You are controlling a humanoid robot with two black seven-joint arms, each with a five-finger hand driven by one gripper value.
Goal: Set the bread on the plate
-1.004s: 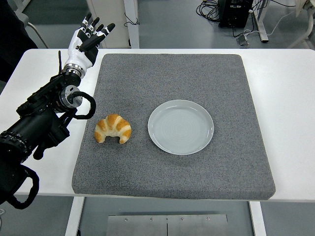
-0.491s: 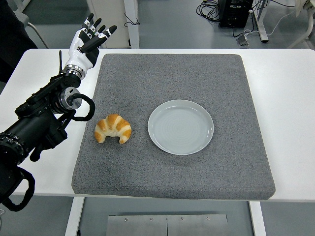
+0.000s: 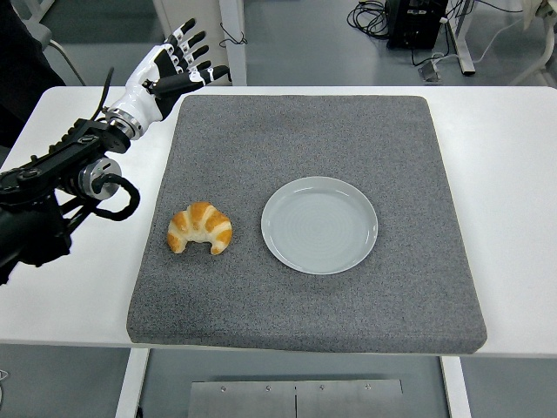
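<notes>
Round pale grey-blue plate (image 3: 319,225), holding nothing, at the middle of the grey felt-like square mat (image 3: 365,131). Golden-brown curved croissant bread (image 3: 200,228) on the mat just left of the plate, apart from it. Mat spread over the white tabletop (image 3: 505,165); grey floor and black cables beyond the plate's far side. Left robot hand (image 3: 165,77), white with black fingers, up-left of the plate past the mat's far left corner, fingers spread, grasping nothing. Compared with half a second ago: hand shifted right and turned, forearm flatter.
</notes>
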